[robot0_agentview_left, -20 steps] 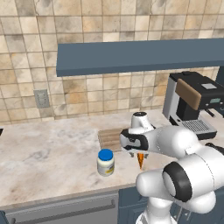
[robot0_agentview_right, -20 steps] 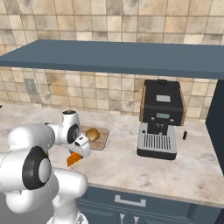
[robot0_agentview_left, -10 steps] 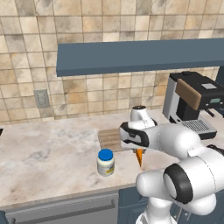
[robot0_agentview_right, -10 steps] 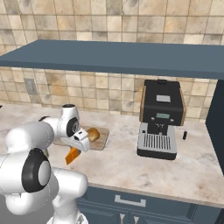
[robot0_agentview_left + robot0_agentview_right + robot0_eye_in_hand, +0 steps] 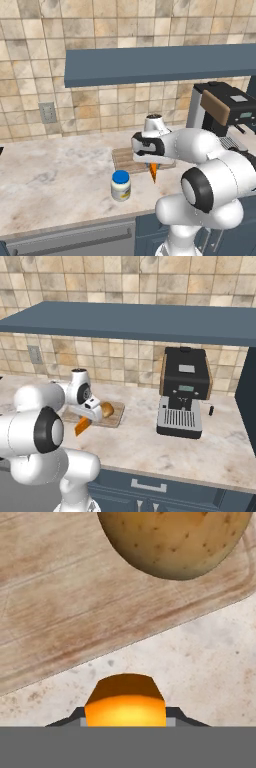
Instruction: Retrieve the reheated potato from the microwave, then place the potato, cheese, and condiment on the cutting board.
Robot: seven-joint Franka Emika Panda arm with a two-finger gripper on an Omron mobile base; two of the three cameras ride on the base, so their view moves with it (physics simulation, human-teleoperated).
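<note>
Gripper is clamped on the cheese. Cutting board sits just ahead of it, potato already on there.

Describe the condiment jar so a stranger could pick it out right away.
Start at the black coffee machine on the marble counter and look left, past the wooden cutting board. The condiment stands alone on the counter in front of the board, near the counter's front edge. It is a squat, creamy white jar with a blue lid, the only blue-topped thing there.
</note>
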